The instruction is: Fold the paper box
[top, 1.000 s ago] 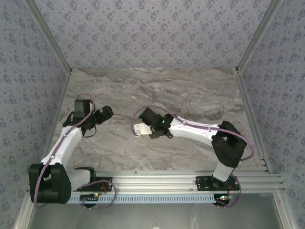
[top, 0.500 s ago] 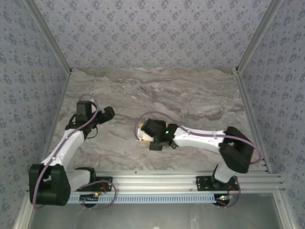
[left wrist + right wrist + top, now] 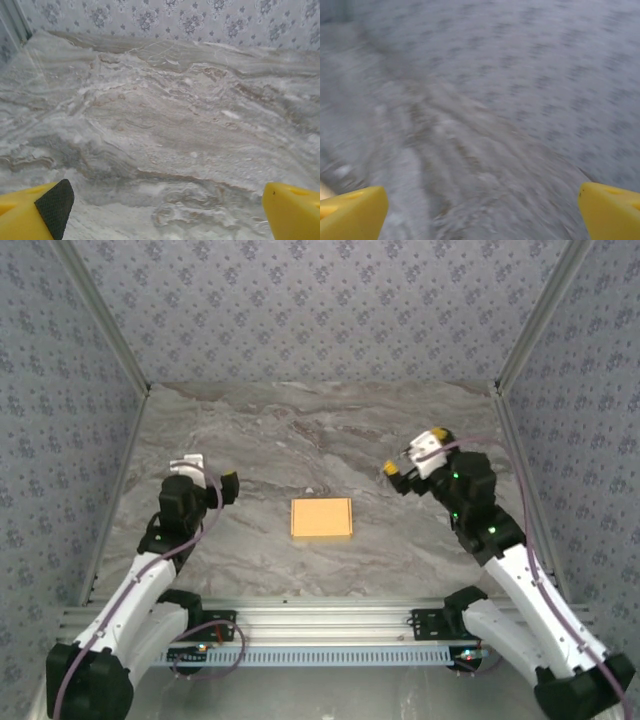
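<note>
Backing off to frame right, right gripper (image 3: 413,452) spread and empty, left gripper (image 3: 208,472) likewise; paper box (image 3: 321,518) left flat mid-frame, fold likely done.

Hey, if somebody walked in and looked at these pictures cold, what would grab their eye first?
The orange-yellow paper box, lying flat and alone in the middle of the marbled table, stands out first. Next come the yellow-tipped tools flanking it: the left tool to its left and the right tool to its right, both open and clear of the box.
</note>
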Motion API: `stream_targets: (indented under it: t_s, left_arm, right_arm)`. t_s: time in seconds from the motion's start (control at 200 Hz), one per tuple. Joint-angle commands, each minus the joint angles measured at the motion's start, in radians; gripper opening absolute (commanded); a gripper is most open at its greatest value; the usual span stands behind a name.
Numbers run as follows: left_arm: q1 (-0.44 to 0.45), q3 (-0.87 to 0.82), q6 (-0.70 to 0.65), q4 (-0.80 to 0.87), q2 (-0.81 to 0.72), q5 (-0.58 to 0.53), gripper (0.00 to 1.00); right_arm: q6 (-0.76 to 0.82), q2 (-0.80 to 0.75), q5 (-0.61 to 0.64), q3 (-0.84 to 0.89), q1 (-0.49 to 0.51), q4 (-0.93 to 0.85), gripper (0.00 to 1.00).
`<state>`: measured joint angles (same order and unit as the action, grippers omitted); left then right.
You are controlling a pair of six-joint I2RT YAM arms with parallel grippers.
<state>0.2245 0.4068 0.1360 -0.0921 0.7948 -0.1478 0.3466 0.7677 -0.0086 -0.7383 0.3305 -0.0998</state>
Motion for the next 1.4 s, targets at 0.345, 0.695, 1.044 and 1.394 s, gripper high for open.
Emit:
stream_targets:
  t_s: [0.345, 0.695, 1.044, 1.394]
  left_arm:
    - [-0.106, -0.161, -0.217, -0.536, 0.270, 0.079, 0.99]
    - [-0.213, -0.091, -0.180, -0.862, 0.711, 0.180, 0.99]
    - [-0.250, 0.002, -0.128, -0.724, 0.738, 0.171, 0.99]
    - [-0.239, 0.003, -0.129, -0.724, 0.738, 0.142, 0.99]
  right_arm:
    - [-0.362, 0.272, 0.072, 0.516, -0.369, 0.701, 1.00]
    - [-0.341, 0.726, 0.030, 0.437, -0.377, 1.036, 1.00]
    - [-0.328, 0.751, 0.048, 0.349, -0.362, 0.902, 1.00]
    - [-0.317, 0.747, 0.019, 0.336, -0.363, 0.875, 1.00]
